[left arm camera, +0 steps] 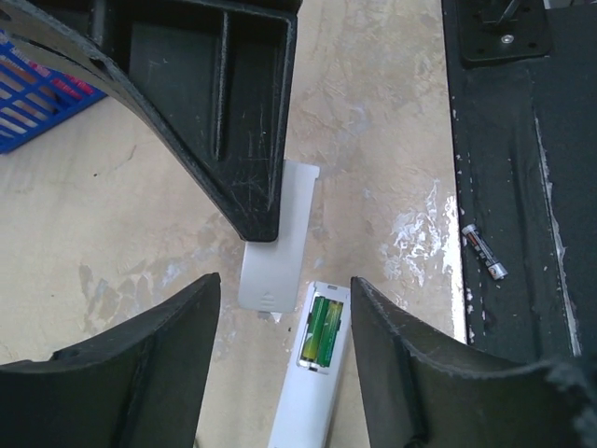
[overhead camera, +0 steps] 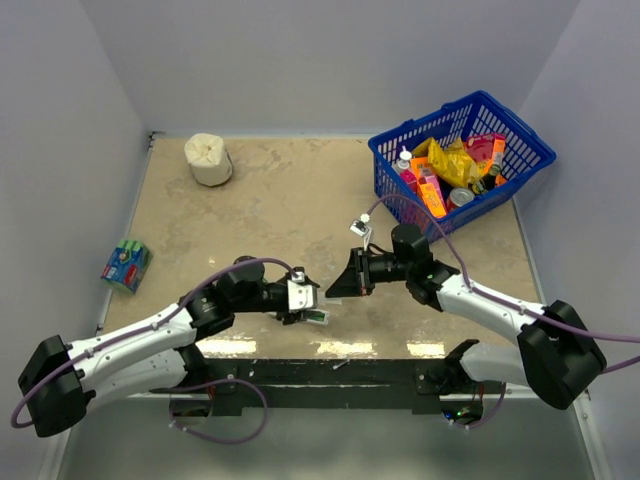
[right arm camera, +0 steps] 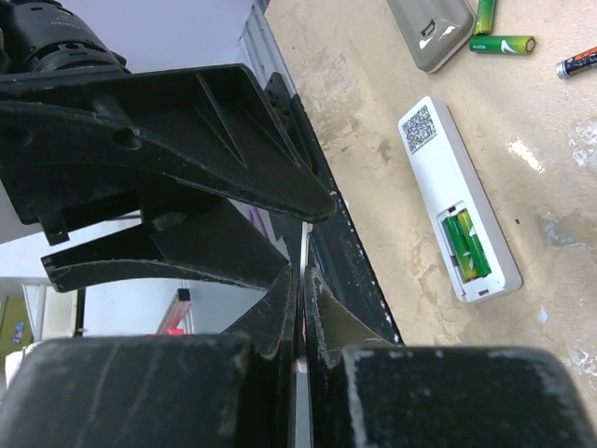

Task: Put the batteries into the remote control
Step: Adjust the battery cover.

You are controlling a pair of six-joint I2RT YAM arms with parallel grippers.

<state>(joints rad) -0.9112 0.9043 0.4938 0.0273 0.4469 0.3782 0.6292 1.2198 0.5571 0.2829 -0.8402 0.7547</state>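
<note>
The white remote control [left arm camera: 312, 392] lies back up on the table, its compartment open with two green batteries [left arm camera: 321, 331] in it. My left gripper [left arm camera: 284, 287] hovers over it, open, one finger on each side, not gripping. My right gripper [overhead camera: 333, 287] is shut on the white back cover [left arm camera: 278, 247] and holds it just beyond the remote's open end. In the right wrist view the cover shows only as a thin white edge [right arm camera: 301, 366] between the closed fingers, and the remote [right arm camera: 457, 201] lies to the right. Loose green batteries [right arm camera: 502, 44] and a dark one [right arm camera: 578, 63] lie beyond it.
A dark battery [left arm camera: 485, 252] lies on the black strip at the table's near edge. A grey object [right arm camera: 431, 28] sits by the loose cells. A blue basket [overhead camera: 535, 150] of goods stands back right, a paper roll [overhead camera: 208, 158] back left, a wrapped pack of green cells [overhead camera: 125, 263] at the left.
</note>
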